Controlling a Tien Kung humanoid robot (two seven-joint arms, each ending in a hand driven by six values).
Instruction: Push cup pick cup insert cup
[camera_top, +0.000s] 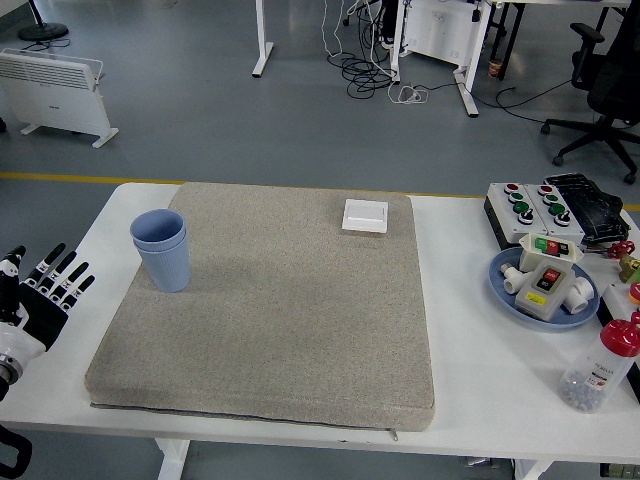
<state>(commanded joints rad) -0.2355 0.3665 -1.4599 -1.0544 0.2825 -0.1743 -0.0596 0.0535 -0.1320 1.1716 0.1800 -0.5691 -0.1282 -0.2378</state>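
Two blue cups (162, 248) stand nested, one inside the other, upright on the left part of the grey mat (280, 320). My left hand (40, 295) is at the picture's left edge over the white table, well to the left of and below the cups, fingers spread and holding nothing. My right hand is out of view.
A small white square box (365, 215) lies at the mat's far edge. At the right are button boxes (530, 208), a blue plate (505, 288) with switch parts and a clear bottle with a red cap (600, 368).
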